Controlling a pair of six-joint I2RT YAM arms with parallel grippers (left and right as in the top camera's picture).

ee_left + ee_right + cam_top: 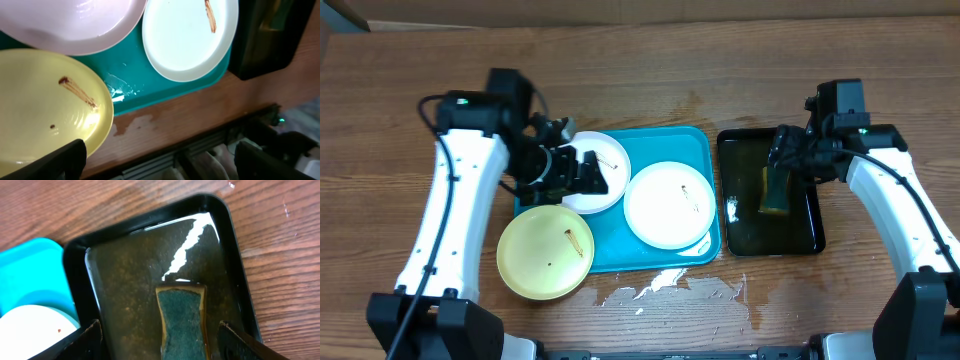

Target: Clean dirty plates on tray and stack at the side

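**A:** Where do we stand with the 3 plates?

**B:** All 3 show a brown smear and none is stacked at the side. The rear white plate (612, 152) and the right white plate (670, 205) lie on the turquoise tray (698, 142). The yellow plate (546, 252) overhangs its near left corner.

**A:** So which step are we on?

**B:** We judge it to be fetching the sponge (182, 325). It sits in the shallow water of the black tray (741, 142), just beside the turquoise one. Our right fingers (86, 342) are spread on either side of it, with a gap on each side, so nothing is pinched.

**A:** And our left side?

**B:** The left fingers (60, 162) are spread wide and empty above the rear white plate. They do not touch it.

**A:** What does the next move call for?

**B:** We would bring the right fingers in on the sponge's 2 long sides, lift it clear of the rim and carry it to a smear. The left fingers would likely need to steady that plate's edge. There is a wet patch (670, 288) on the tabletop (640, 80) in front, so a plate set down there could slide.
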